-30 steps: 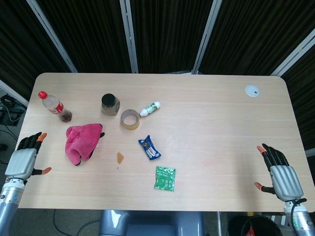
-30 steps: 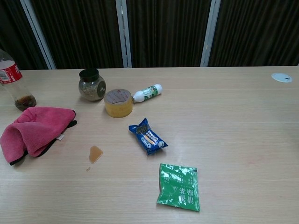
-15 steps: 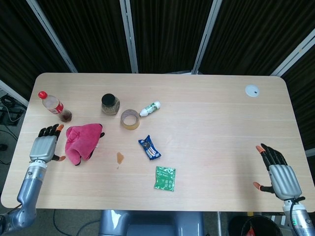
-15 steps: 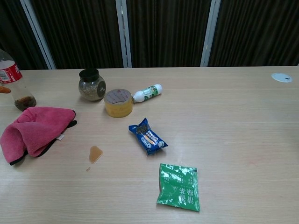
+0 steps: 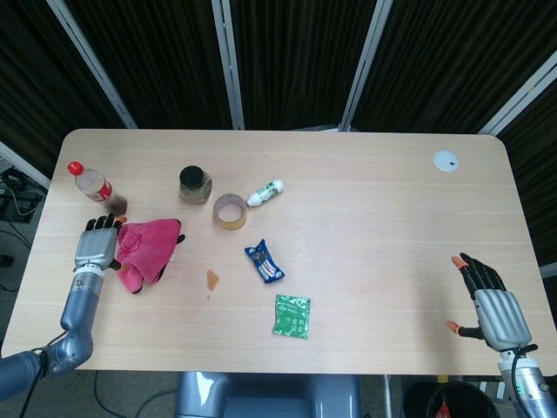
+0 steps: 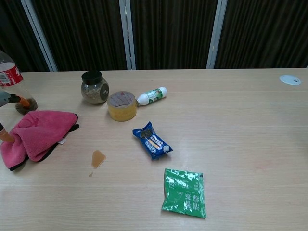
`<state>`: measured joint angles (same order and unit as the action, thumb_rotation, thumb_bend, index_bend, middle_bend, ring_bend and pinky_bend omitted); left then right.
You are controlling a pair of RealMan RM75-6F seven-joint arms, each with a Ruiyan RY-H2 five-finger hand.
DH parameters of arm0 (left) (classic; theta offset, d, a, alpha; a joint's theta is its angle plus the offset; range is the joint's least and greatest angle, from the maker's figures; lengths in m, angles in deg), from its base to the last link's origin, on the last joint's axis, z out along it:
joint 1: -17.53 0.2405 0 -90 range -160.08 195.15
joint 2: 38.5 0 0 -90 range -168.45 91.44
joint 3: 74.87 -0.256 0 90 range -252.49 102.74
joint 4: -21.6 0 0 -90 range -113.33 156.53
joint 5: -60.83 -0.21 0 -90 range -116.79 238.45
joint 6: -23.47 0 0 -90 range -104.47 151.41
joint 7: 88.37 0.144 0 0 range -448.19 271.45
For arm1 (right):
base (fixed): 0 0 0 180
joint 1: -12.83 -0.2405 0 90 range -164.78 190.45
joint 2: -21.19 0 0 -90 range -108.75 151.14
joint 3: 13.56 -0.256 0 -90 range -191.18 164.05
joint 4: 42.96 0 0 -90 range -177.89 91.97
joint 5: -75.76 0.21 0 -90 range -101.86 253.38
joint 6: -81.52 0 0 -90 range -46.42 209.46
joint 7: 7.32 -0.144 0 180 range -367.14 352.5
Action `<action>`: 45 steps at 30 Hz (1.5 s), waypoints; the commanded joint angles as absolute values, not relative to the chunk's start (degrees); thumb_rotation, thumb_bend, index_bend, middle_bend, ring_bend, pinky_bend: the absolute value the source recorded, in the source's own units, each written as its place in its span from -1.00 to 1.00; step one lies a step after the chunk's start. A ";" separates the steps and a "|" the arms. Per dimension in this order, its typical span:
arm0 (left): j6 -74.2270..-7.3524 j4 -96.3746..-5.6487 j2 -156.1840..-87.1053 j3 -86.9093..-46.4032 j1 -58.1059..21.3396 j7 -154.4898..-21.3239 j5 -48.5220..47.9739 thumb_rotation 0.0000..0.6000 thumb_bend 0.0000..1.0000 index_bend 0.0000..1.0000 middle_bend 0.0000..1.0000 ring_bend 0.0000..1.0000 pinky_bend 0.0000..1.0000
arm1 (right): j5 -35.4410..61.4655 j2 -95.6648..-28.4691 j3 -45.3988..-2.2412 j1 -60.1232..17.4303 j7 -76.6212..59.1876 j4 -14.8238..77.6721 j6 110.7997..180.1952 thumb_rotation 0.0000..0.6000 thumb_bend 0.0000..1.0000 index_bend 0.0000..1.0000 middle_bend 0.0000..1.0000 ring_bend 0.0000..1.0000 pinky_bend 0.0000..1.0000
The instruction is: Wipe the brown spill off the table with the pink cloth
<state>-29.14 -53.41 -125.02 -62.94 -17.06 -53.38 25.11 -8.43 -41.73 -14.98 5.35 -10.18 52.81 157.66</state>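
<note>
the pink cloth (image 5: pixel 144 250) lies crumpled on the left part of the table (image 5: pixel 374 209), with the brown spill (image 5: pixel 211 279) a little to its right on bare wood. the left hand (image 5: pixel 97 245) sits at the cloth's left edge with fingers spread, touching the fabric but gripping nothing that shows. the right hand (image 5: pixel 492 306) hovers at the table's near right corner, fingers apart and empty, well apart from the cloth.
</note>
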 commanded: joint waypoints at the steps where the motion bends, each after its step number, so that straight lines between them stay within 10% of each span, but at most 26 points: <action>1: -28.79 -52.05 -126.57 -62.71 -18.34 -52.83 26.81 1.00 -0.92 -0.71 -1.00 -1.00 -0.90 | -8.45 -41.67 -14.92 5.41 -10.29 52.88 157.71 1.00 -1.00 -0.93 -1.00 -1.00 -0.84; 17: -31.03 -49.67 -129.78 -63.52 -19.78 -52.57 30.15 1.00 -0.68 -0.29 -0.81 -0.87 -0.61 | -8.22 -41.39 -14.87 5.46 -10.82 53.41 157.66 1.00 -1.00 -0.93 -1.00 -1.00 -0.84; 24: -32.58 -47.40 -132.18 -64.48 -18.65 -57.88 23.20 1.00 0.03 0.29 -0.14 -0.29 -0.10 | -7.82 -41.31 -14.93 5.46 -10.97 53.72 157.48 1.00 -1.00 -0.92 -1.00 -1.00 -0.84; 30: -35.04 -46.54 -133.91 -65.93 -17.49 -62.95 14.45 1.00 0.16 0.56 0.11 -0.07 0.07 | -7.74 -41.20 -14.93 5.45 -11.09 53.88 157.39 1.00 -1.00 -0.92 -1.00 -1.00 -0.84; 45: -37.36 -54.43 -135.48 -68.30 -16.08 -65.76 5.01 1.00 0.18 0.62 0.16 -0.03 0.10 | -7.63 -41.17 -15.10 5.51 -11.37 53.72 157.64 1.00 -1.00 -0.92 -1.00 -1.00 -0.84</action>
<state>-37.25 -53.93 -135.02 -67.85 -16.30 -66.05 5.44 -7.62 -41.17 -15.10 5.51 -11.37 53.72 157.64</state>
